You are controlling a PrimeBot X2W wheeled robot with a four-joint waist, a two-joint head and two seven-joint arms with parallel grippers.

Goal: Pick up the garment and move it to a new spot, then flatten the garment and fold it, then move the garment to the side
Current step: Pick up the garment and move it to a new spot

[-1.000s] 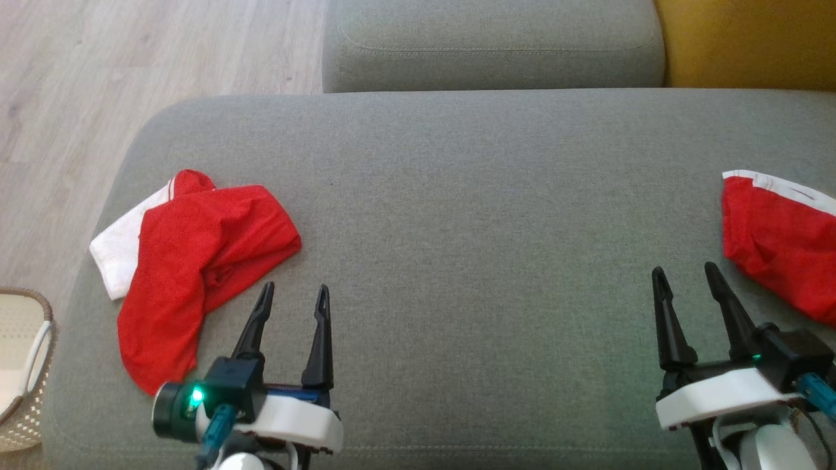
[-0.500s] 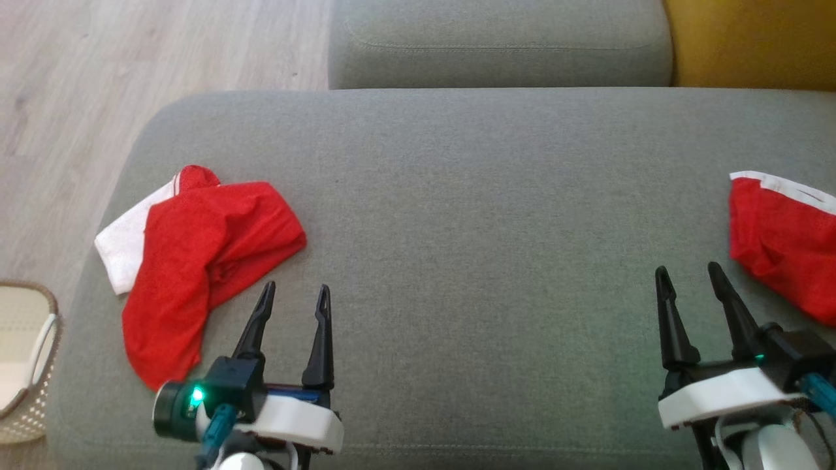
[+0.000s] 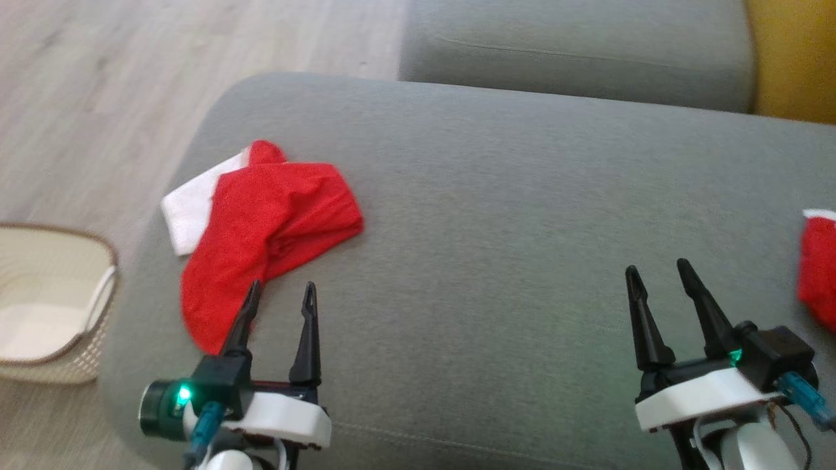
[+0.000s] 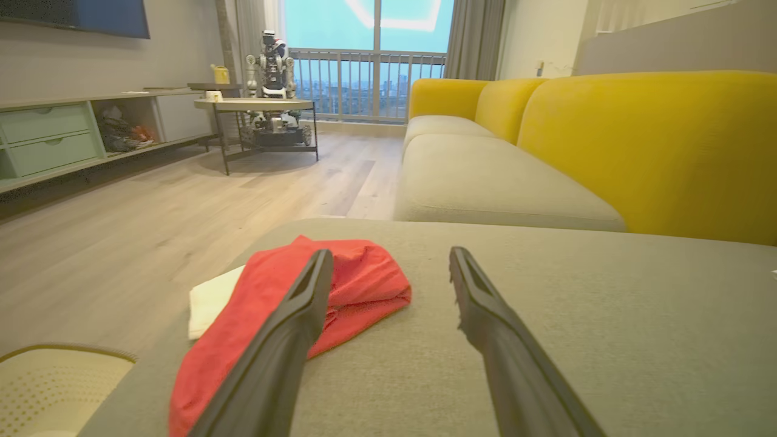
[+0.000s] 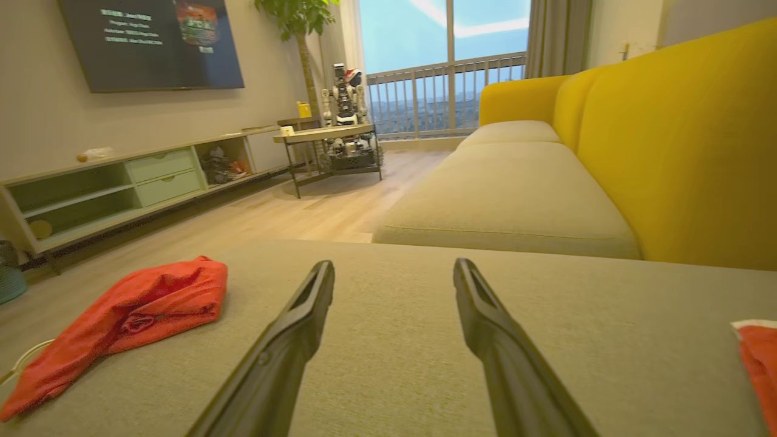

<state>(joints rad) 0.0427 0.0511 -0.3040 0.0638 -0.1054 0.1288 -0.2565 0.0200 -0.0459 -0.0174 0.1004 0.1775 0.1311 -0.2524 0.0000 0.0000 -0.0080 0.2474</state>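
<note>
Two red pieces of clothing lie on the broad grey cushion (image 3: 496, 215), one towards each end. Furthest left, a cream woven basket (image 3: 59, 300) stands on the pale wood floor (image 3: 98, 85), just beside the cushion's rounded corner. Next comes the garment (image 3: 268, 222), a crumpled red piece with a white band at its far left edge, lying near that corner.

The left gripper (image 3: 282, 285) hovers at the garment's near end, jaws apart and empty. From the head view its left finger overlaps the red tail of the cloth, while its right finger is over plain cushion. Whether the finger touches the cloth I cannot tell. The right gripper (image 3: 656, 265) is well apart from the garment, jaws likewise spread, gripping nothing. Near it, at the right edge, lies the second red cloth (image 3: 818, 277), cut off by the frame. Behind the cushion runs a grey sofa seat (image 3: 575, 52) with a yellow backrest (image 3: 793, 59).

The left wrist view looks low across the cushion and shows the garment (image 4: 364, 285) bunched up behind its left finger. It also takes in a low table (image 4: 255, 104) with a robot standing behind it, and a shelf unit (image 4: 54, 136). The right wrist view puts the garment (image 5: 152, 309) off to the left and the second red cloth (image 5: 759, 358) at the lower right, and adds a wall television (image 5: 152, 42) and a plant (image 5: 291, 15).
</note>
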